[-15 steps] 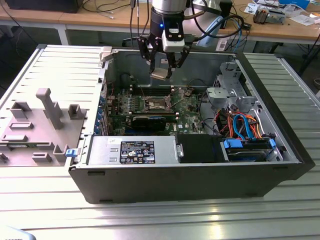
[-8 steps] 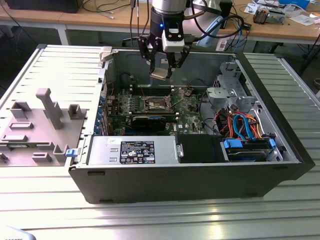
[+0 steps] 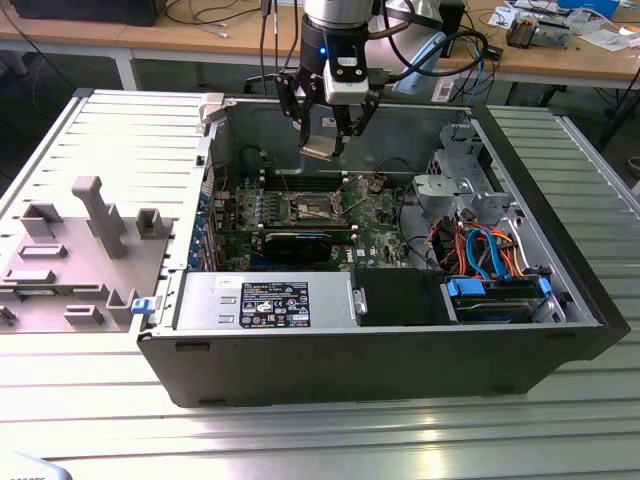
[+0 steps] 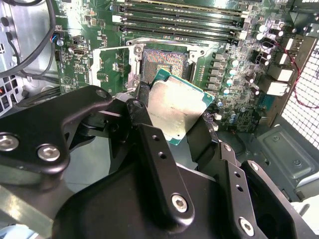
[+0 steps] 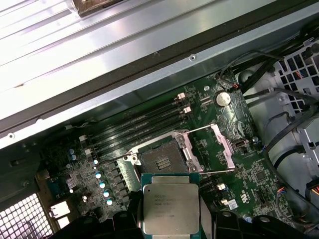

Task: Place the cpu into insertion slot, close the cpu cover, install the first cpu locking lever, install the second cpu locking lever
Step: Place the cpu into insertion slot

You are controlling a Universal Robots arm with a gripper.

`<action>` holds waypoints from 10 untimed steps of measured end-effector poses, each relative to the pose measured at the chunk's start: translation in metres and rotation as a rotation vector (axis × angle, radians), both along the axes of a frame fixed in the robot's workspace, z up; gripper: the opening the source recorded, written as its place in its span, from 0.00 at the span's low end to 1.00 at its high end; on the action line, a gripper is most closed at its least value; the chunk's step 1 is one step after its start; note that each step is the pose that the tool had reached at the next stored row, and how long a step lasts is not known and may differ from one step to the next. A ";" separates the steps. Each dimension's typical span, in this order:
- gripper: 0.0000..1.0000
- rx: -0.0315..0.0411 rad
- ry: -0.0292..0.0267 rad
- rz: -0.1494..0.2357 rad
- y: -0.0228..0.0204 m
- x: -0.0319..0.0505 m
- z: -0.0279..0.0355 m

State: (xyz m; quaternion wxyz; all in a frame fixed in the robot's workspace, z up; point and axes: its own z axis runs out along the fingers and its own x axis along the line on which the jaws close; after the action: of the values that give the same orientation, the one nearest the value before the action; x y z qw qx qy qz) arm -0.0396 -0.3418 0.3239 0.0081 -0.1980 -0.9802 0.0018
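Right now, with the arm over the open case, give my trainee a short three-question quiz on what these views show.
1. True or false: the cpu already sits in the insertion slot.
2. The cpu cover is: A) shut over the slot, B) swung open beside the slot, C) held by the arm.
3. Fill in: the pincer is shut on the ____.

Key: 1 false, it is held in the air, clear of the slot; 2 B; 3 cpu.
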 end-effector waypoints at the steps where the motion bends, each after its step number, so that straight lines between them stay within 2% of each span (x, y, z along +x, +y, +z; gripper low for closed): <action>1: 0.55 0.0000 0.0000 -0.001 0.0000 0.0000 0.0000; 10: 0.55 -0.0001 0.0000 -0.005 0.0000 0.0000 0.0000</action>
State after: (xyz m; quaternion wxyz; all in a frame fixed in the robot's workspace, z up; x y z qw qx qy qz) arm -0.0396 -0.3417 0.3239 0.0081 -0.2004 -0.9797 0.0018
